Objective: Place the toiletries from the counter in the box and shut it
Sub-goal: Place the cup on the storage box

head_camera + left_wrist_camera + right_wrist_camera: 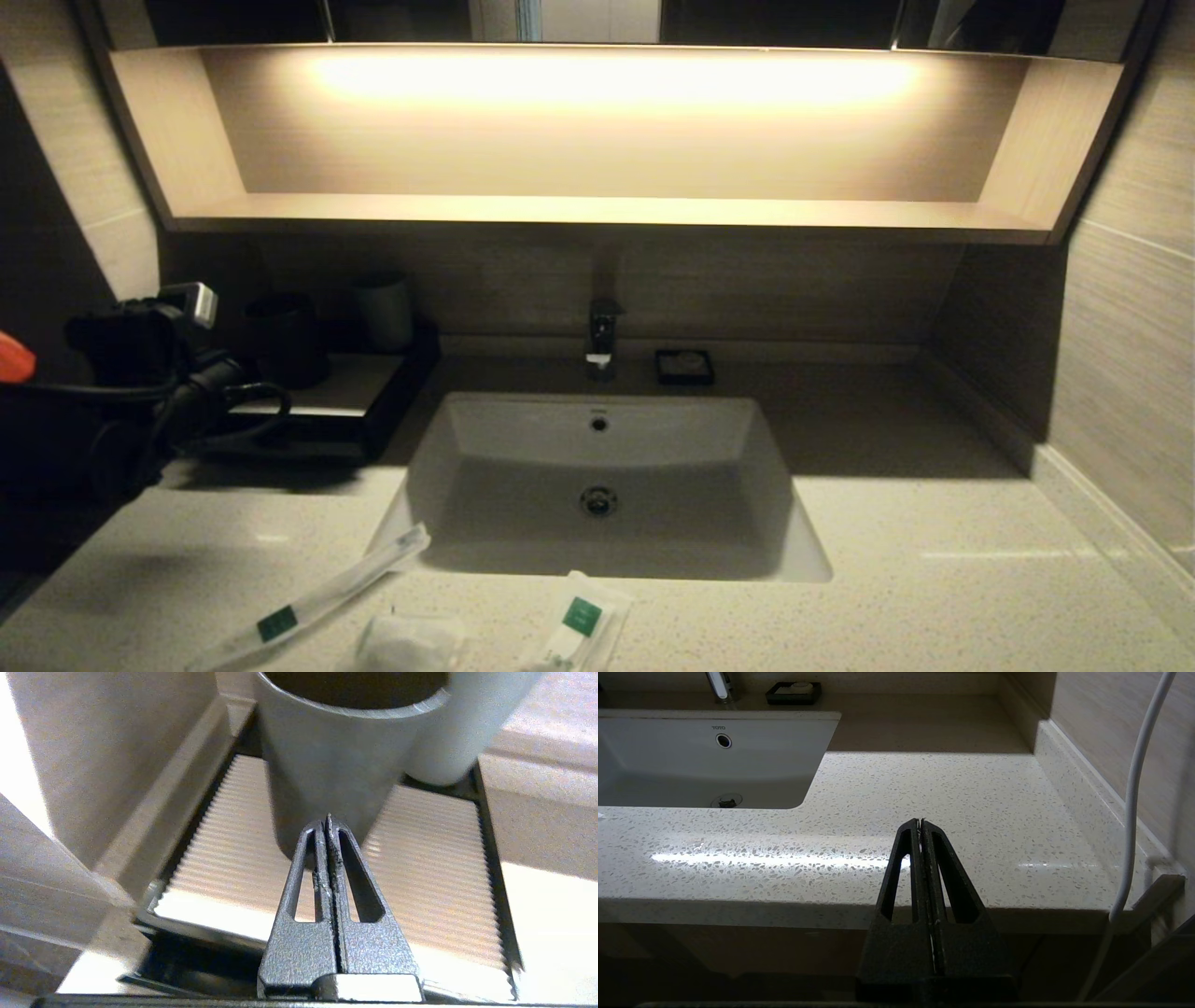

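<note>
The left gripper is hanging over the near part of the box at the far left of the counter, its two fingers pressed flat together with nothing between them; in the left wrist view its tips are pointing at the base of a dark cup, with a pale cup standing just beside that one on the far side; both cups are sitting on the box's ribbed glossy top panel, and I cannot tell whether the fingertips are touching the dark cup or stopping just short of it; in the head view the left arm is covering the box's left end.

The right gripper is hanging low in front of the counter's near edge on the right side, its fingers likewise closed tight and gripping nothing.

The toiletries are lying on the near strip of the counter, in front of the sink basin, well apart from the box; the long thin packet is lying slantwise at the left, its far end reaching the basin's near left corner; the small puffy packet is sitting to its right; the shorter packet is lying further right, below the middle of the basin.

A faucet is standing behind the basin; a small black soap dish is sitting just to its right.
</note>
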Controlling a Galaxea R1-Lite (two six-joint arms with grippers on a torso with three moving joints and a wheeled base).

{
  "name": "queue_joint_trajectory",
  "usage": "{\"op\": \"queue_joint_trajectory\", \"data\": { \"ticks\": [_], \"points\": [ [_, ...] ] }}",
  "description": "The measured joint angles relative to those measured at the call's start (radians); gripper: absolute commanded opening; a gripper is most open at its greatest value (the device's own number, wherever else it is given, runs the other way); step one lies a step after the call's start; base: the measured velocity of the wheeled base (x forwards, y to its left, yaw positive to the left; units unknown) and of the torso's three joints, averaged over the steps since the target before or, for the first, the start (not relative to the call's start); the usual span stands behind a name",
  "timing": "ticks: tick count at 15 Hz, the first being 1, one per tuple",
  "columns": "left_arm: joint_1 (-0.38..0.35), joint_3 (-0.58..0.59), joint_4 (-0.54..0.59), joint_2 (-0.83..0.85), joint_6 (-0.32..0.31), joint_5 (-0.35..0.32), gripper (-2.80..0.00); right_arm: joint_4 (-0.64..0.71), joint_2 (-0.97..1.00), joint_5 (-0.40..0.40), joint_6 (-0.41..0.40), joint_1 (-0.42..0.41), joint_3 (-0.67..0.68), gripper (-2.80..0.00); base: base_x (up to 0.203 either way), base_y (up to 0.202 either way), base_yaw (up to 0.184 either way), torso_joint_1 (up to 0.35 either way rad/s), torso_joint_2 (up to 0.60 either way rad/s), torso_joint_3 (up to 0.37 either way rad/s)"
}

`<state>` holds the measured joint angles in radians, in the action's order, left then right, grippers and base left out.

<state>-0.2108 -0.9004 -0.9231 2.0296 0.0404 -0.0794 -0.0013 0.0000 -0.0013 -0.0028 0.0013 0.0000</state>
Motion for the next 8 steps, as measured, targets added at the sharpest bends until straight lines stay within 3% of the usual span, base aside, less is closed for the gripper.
{"op": "queue_joint_trajectory", "data": {
  "ticks": [8],
  "points": [
    [0.007,0.034,-0.011,-0.005,-0.006,0.029,-2.8,0.0,0.0,0.0,0.0,0.0,0.0,-2.8,0.0,0.0,0.0,0.0,0.0,0.0]
  ]
}}
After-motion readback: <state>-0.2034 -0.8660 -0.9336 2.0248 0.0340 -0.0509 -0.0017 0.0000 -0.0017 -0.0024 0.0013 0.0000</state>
